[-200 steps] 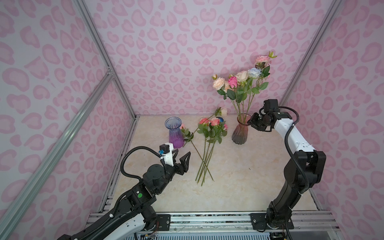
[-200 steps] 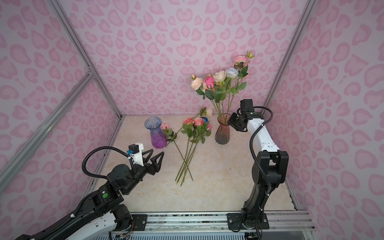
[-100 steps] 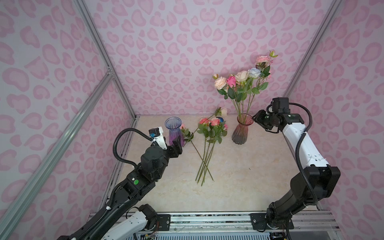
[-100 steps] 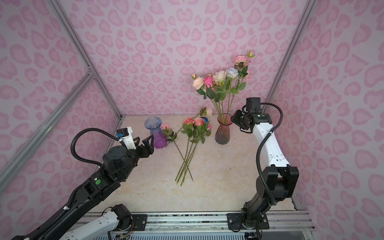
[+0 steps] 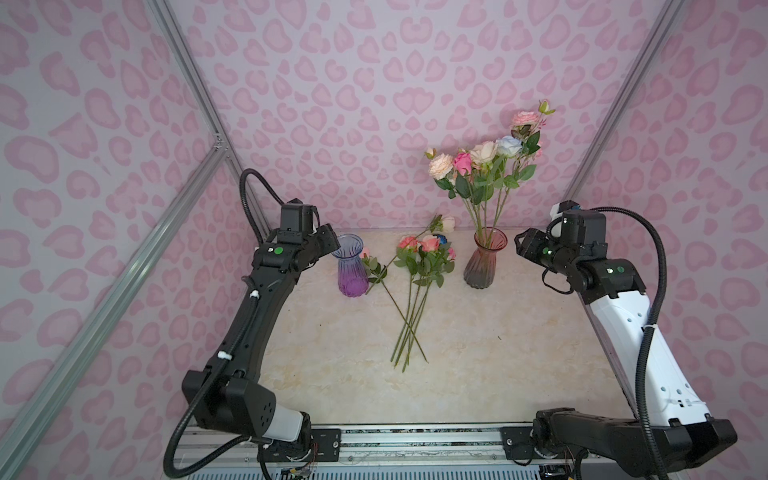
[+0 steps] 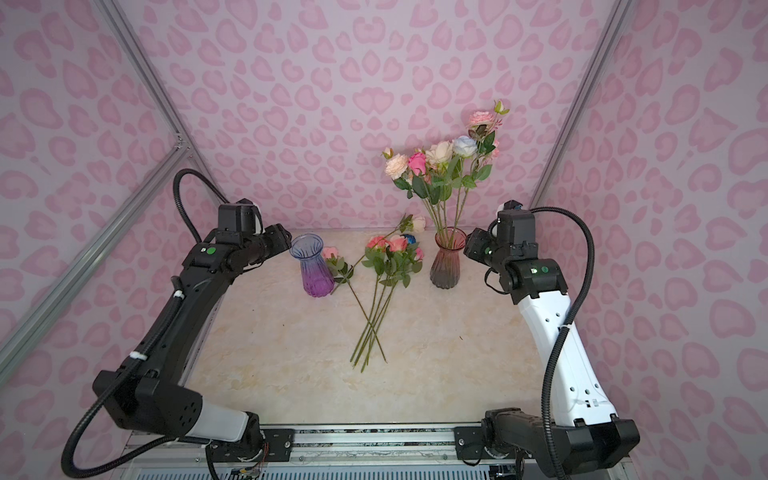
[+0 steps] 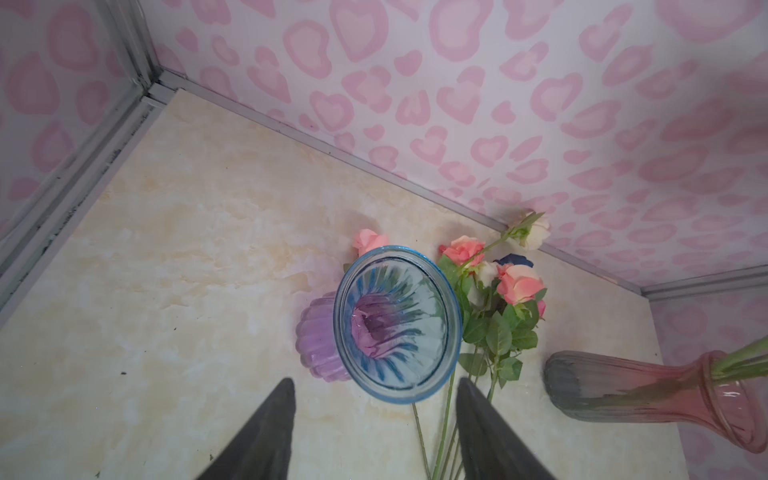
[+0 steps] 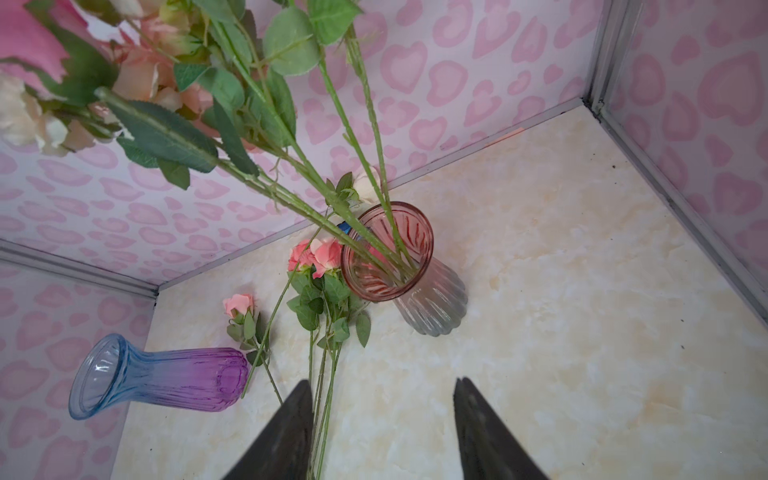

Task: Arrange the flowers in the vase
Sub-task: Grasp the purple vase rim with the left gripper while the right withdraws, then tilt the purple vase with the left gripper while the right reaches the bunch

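Several flowers [image 5: 482, 162] [image 6: 440, 162] stand in a pink-grey vase [image 5: 484, 266] [image 6: 446, 266] at the back right. More flowers [image 5: 419, 266] [image 6: 388, 257] lie loose on the table between it and an empty blue-purple vase [image 5: 351, 270] [image 6: 316, 270]. My left gripper [image 5: 330, 245] [image 7: 374, 386] hovers open and empty just left of the blue-purple vase's rim [image 7: 397, 324]. My right gripper [image 5: 521, 245] [image 8: 382, 384] is open and empty, a short way right of the pink-grey vase [image 8: 432, 299], touching nothing.
Pink heart-patterned walls with metal frame rails [image 5: 191, 191] close in the marble tabletop [image 5: 498, 353] on three sides. The loose stems fan out towards the table's middle [image 6: 370, 340].
My left arm has reached back from the front left to the blue-purple vase. My right gripper has drawn back from the pink-grey vase and opened wider.
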Robot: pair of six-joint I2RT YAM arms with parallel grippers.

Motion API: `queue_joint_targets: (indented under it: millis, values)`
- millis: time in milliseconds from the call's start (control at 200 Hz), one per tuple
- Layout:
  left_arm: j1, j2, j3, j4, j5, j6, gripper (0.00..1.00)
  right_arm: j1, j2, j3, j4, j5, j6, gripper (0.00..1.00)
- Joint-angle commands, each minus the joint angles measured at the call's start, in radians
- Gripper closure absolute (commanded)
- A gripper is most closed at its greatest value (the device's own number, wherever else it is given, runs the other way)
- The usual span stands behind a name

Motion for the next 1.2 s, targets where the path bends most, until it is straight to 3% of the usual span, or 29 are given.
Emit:
queue_joint_targets:
  millis: [0, 300, 545, 845, 895, 1195]
  values:
    - [0.010, 0.105, 0.092, -0.141, 0.052, 0.073, 0.37, 0.024, -0.030, -0.051, 0.035, 0.050, -0.015, 0.44]
    - [0.014, 0.326, 0.279, -0.258, -0.021, 0.109, 0.42, 0.075, -0.071, -0.125, 0.077, 0.014, -0.015, 0.44]
    - [0.022, 0.466, 0.382, -0.309, -0.037, 0.138, 0.51, 0.126, -0.113, -0.144, 0.080, 0.080, -0.040, 0.44]
    - [0.040, 0.527, 0.462, -0.379, 0.019, 0.191, 0.63, 0.133, -0.127, -0.164, 0.094, 0.094, -0.043, 0.44]
    - [0.041, 0.528, 0.461, -0.387, 0.024, 0.196, 0.72, 0.134, -0.127, -0.169, 0.099, 0.091, -0.042, 0.44]
    - [0.055, 0.488, 0.428, -0.410, 0.052, 0.204, 0.91, 0.142, -0.143, -0.175, 0.110, 0.093, -0.046, 0.44]
